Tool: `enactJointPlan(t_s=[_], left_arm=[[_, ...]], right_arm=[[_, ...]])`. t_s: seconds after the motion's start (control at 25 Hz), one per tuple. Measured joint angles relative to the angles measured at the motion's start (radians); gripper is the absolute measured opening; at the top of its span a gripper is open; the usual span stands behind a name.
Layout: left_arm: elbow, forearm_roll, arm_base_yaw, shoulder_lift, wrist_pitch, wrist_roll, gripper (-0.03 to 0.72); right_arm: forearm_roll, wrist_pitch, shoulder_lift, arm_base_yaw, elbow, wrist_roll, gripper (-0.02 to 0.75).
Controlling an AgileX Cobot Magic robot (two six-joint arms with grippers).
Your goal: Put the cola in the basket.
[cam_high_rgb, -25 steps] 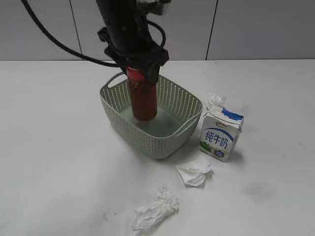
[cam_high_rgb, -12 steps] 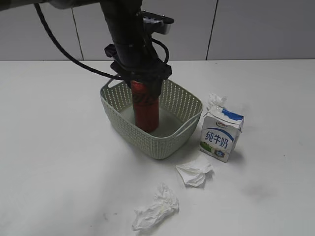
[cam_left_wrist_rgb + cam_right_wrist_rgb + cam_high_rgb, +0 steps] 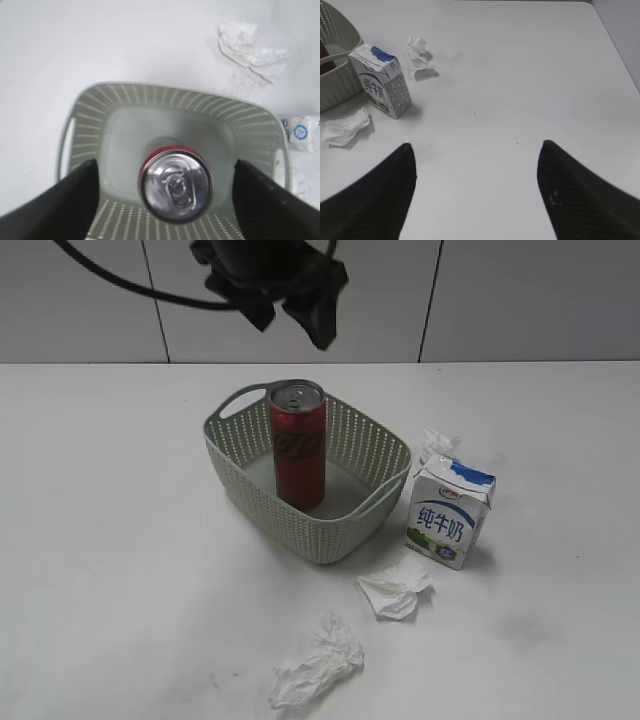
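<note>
The cola [image 3: 299,445] is a tall red can with a silver top. It stands upright inside the pale green basket [image 3: 250,505] and rises above its rim. In the left wrist view the can's silver top [image 3: 175,182] shows from above, between the open fingers of my left gripper [image 3: 165,192] and apart from them, with the basket [image 3: 90,120] around it. In the exterior view my left gripper [image 3: 290,310] hangs open well above the can. My right gripper [image 3: 476,175] is open and empty over bare table. A basket corner [image 3: 335,30] shows at the left of the right wrist view.
A blue-and-white milk carton [image 3: 449,513] stands right of the basket; it also shows in the right wrist view [image 3: 381,82]. Crumpled white tissues lie at the front [image 3: 315,665], beside the carton [image 3: 395,590] and behind it [image 3: 437,445]. The table's far right edge meets a grey wall.
My left gripper held the cola in the basket, then let it go and rose straight up. The can now stands alone, upright, in the basket.
</note>
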Motion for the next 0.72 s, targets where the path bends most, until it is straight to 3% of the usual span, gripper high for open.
enactJointPlan(t_s=[0.2,0.44,0.72], left_arm=[[-0.005,0.055,0.079,-0.106,0.0,-0.018,0.622],[-0.005,0.089,0.253,-0.148,0.001,-0.123,0.594],[-0.001,0.095,0.413,-0.189,0.002,-0.143,0.579]], right_arm=[[0.0,0.0,0.0,0.0,0.0,0.0,0.572],[0.0,0.0,0.0,0.0,0.0,0.0,0.572],[0.0,0.0,0.0,0.0,0.0,0.0,0.572]])
